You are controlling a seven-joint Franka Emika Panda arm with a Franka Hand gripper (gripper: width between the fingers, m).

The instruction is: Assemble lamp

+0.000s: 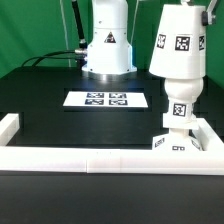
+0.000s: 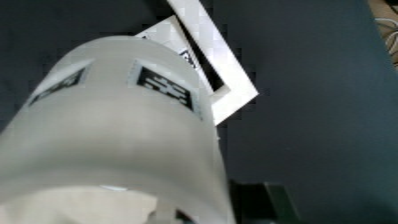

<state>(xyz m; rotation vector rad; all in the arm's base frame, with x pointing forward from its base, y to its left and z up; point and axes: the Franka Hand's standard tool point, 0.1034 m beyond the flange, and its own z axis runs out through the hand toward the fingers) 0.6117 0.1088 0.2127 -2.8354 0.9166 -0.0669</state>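
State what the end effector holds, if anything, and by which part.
The shade, by its upper end: it sits above the bulb. The grip itself is in view at the top right of the exterior view.

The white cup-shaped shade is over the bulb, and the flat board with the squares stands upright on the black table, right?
No. The exterior view shows the thin white marker board lying flat on the black table, not upright. The white tapered plastic shade is over the white round-headed bulb.

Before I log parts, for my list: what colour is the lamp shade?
White, with black-and-white square tags; the lamp shade shows best in the exterior view.
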